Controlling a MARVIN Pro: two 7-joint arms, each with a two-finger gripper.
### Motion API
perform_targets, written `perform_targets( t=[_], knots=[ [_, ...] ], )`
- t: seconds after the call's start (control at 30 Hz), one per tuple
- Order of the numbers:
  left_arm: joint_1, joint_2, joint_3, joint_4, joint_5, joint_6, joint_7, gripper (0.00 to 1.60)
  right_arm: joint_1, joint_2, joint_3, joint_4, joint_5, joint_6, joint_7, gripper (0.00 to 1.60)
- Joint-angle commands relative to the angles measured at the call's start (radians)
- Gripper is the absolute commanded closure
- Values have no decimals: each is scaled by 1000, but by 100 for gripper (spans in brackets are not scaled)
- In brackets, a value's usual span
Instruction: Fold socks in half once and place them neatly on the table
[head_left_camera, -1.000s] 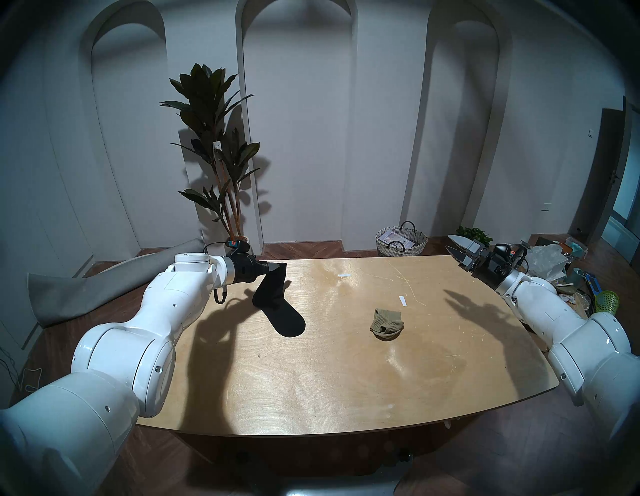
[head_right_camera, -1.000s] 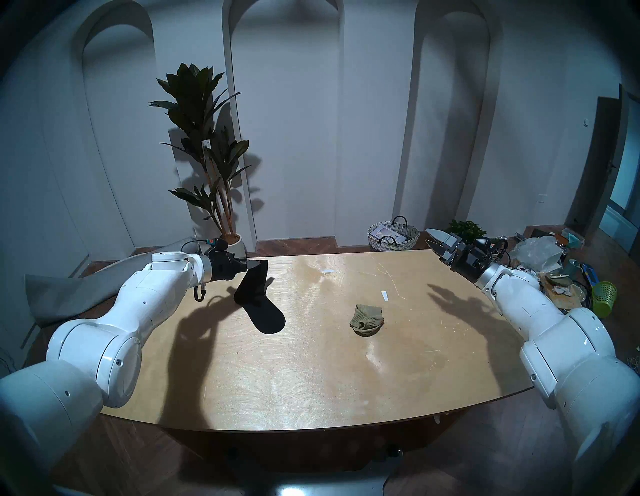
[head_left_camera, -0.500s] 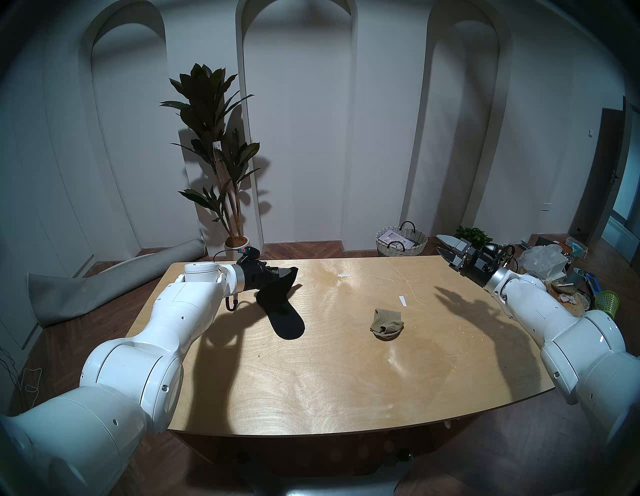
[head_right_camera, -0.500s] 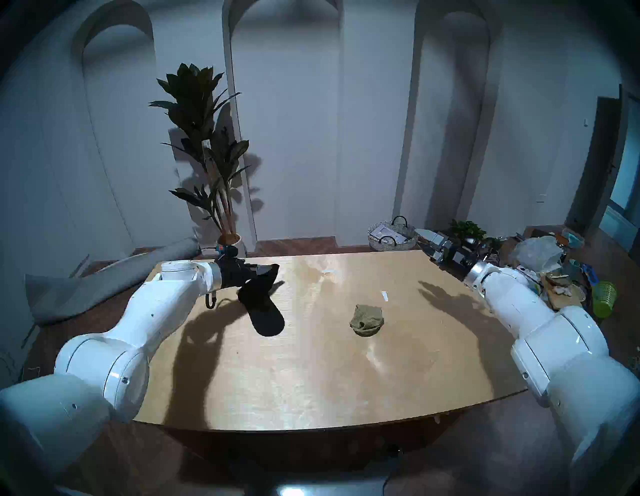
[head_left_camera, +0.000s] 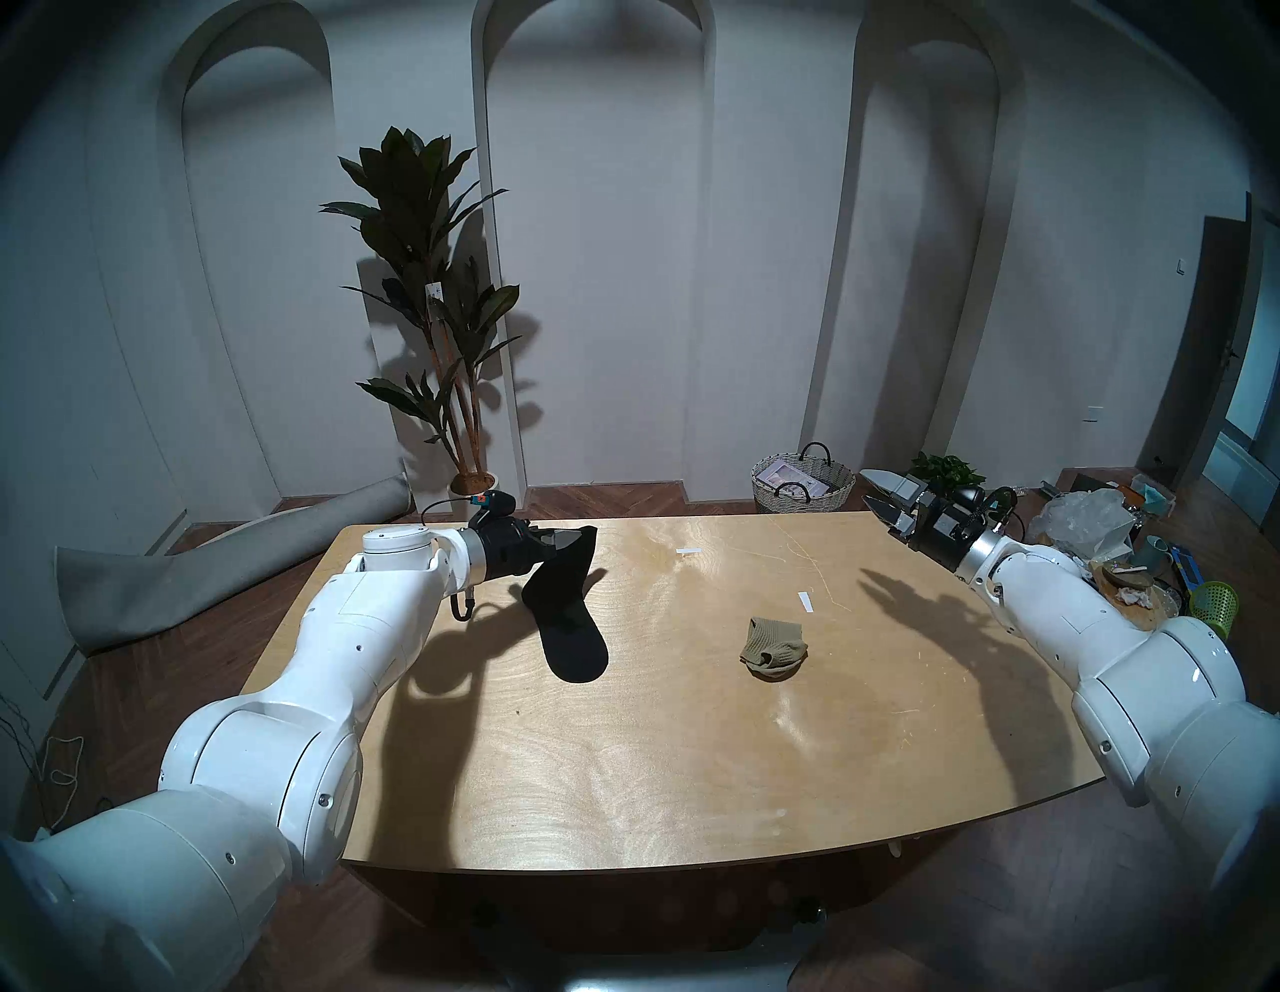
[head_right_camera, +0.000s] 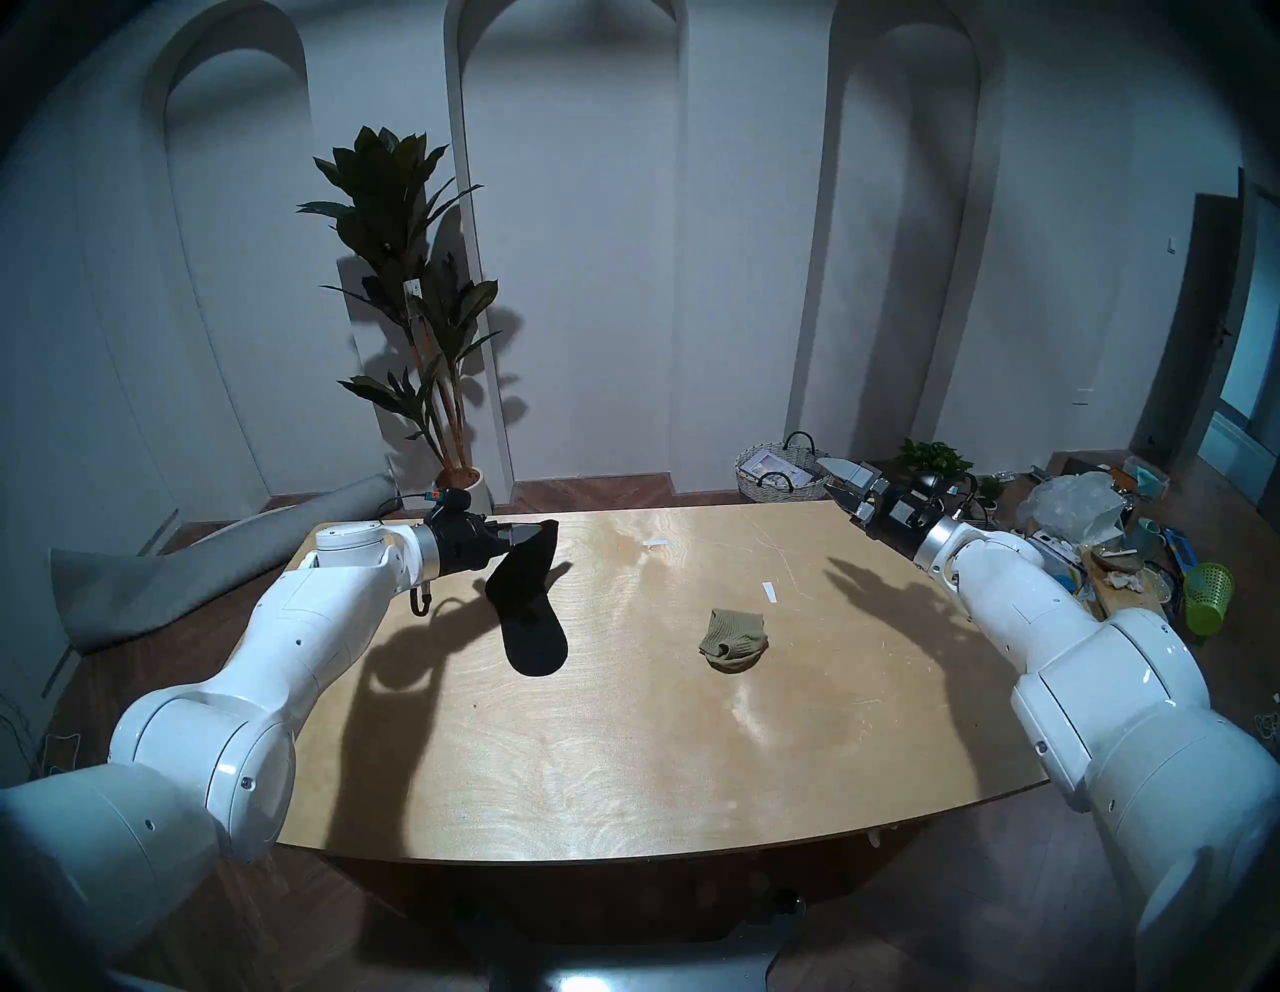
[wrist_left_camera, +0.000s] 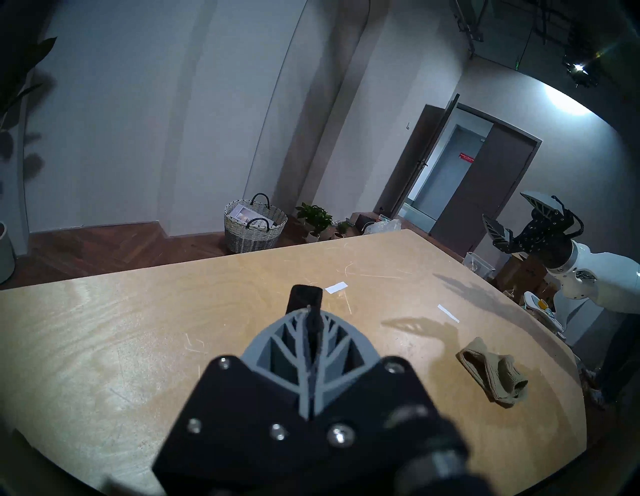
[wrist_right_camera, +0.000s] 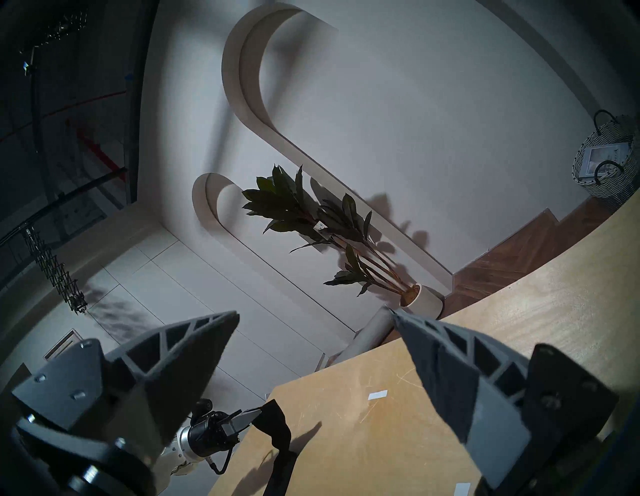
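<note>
Risk: left gripper pinches only the black sock's cuff; fabric may slip and bunch. Right gripper gapes, empty.

You're looking at a long black sock whose cuff is lifted off the table while its foot lies flat on the wood. To its right, well apart, your short olive-tan sock sits bunched up on the table.
</note>
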Motion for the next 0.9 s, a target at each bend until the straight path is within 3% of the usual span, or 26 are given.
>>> perform_targets(
  t=[0.0,0.87],
  knots=[
    [37,17,-16,-47,-10,-17,-3,160,26,-14,1,-11,0,-1,-13,0],
    [153,58,-88,-223,-62,-95,-68,160,17,-53,0,-7,-2,11,-114,0]
  ],
)
